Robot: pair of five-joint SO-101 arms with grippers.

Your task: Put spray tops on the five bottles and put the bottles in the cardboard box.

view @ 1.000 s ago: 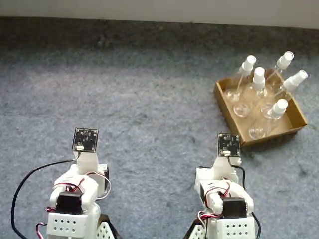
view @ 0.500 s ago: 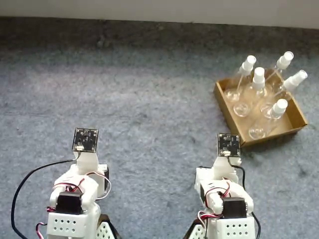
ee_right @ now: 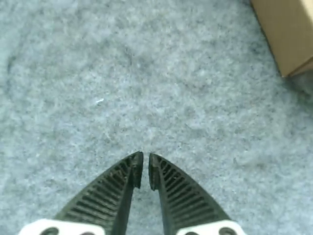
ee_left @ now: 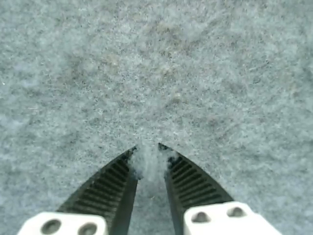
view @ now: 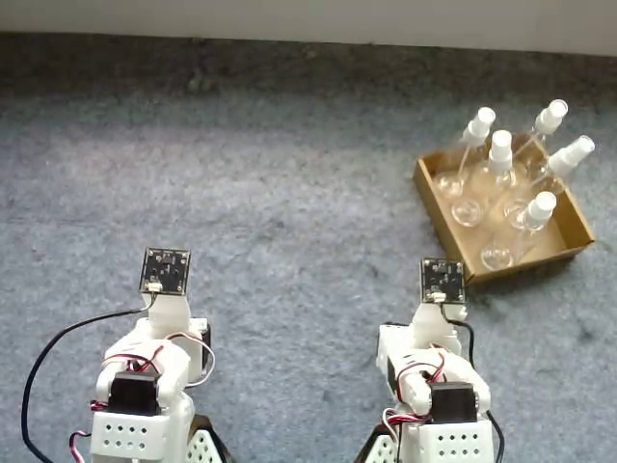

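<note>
Spreading grey carpet (view: 289, 193) under cardboard box (view: 439, 222), pale strip (view: 289, 14) beyond.

Jaws nearly touching above grey carpet (ee_right: 146, 73); cardboard box (ee_right: 288, 29) corner near.

My left arm (view: 145, 381) and right arm (view: 434, 386): white shells (view: 125, 434), black servos (view: 134, 394), red-white wires (view: 145, 359); left gripper (ee_left: 149, 147), right gripper (ee_right: 145, 156) black, ribbed.

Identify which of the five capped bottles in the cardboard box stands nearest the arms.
The clear plastic bottle with a white spray top by the near wall of the brown cardboard box; the other four stand farther back.
</note>
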